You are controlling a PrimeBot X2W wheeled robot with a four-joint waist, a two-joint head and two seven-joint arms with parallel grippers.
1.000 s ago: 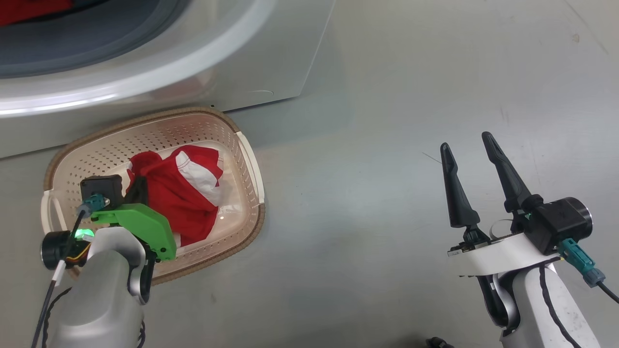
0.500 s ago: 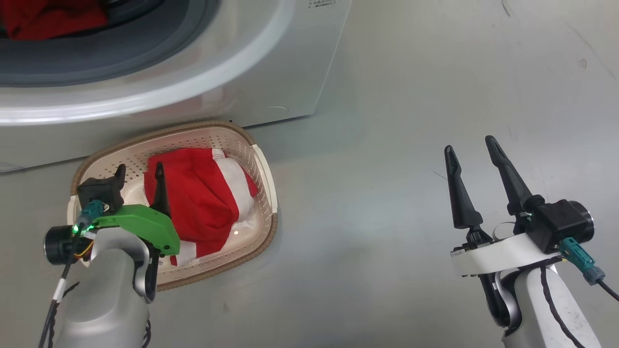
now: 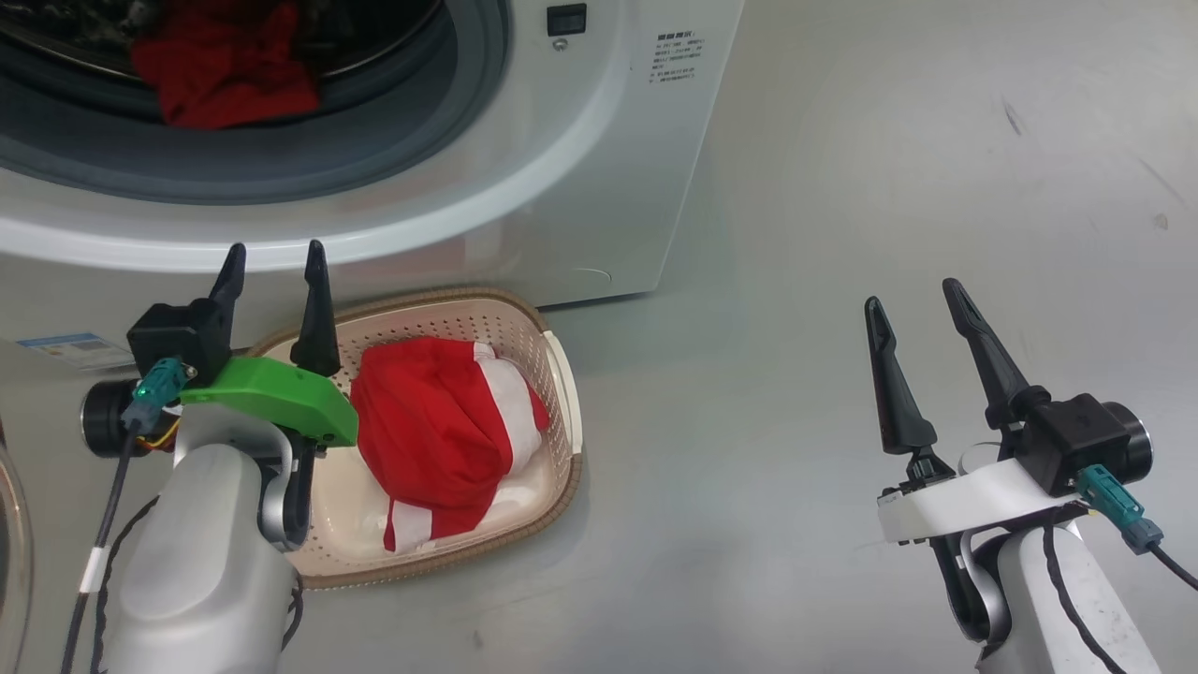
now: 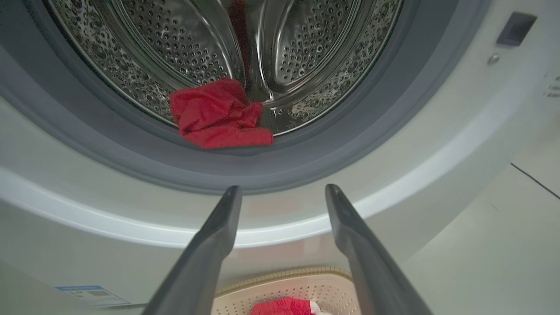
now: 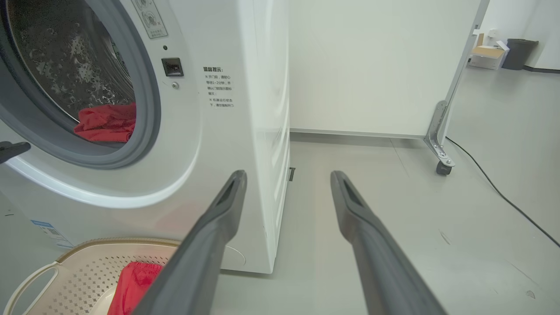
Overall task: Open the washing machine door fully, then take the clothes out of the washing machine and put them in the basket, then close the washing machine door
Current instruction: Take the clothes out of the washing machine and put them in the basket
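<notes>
The washing machine (image 3: 599, 140) is seen at the top of the head view with its drum mouth uncovered. A crumpled red garment (image 3: 225, 80) is seen lying at the front of the perforated steel drum (image 4: 183, 52), just behind the grey rubber seal (image 3: 281, 173). The basket (image 3: 562, 393) is set on the grey floor (image 3: 842, 187) just before the machine's lower front panel, and a bundle of red and white clothes (image 3: 440, 440) is piled inside it, mostly towards its right half. The left gripper (image 3: 274, 247) is held above the basket's left end, its two dark fingers spread apart with nothing between them. In the left wrist view they are pointed up at the drum mouth, with the machine's white front ring framed between them. The right gripper (image 3: 913, 292) is held well apart from the basket, over bare floor to the right of the machine, its fingers likewise spread wide and empty. A small blue label (image 3: 70, 348) is seen low on the machine's front, to the left of the left gripper. A curved glassy edge (image 3: 11, 543) is cut off at the left border of the head view; what it belongs to cannot be told.
</notes>
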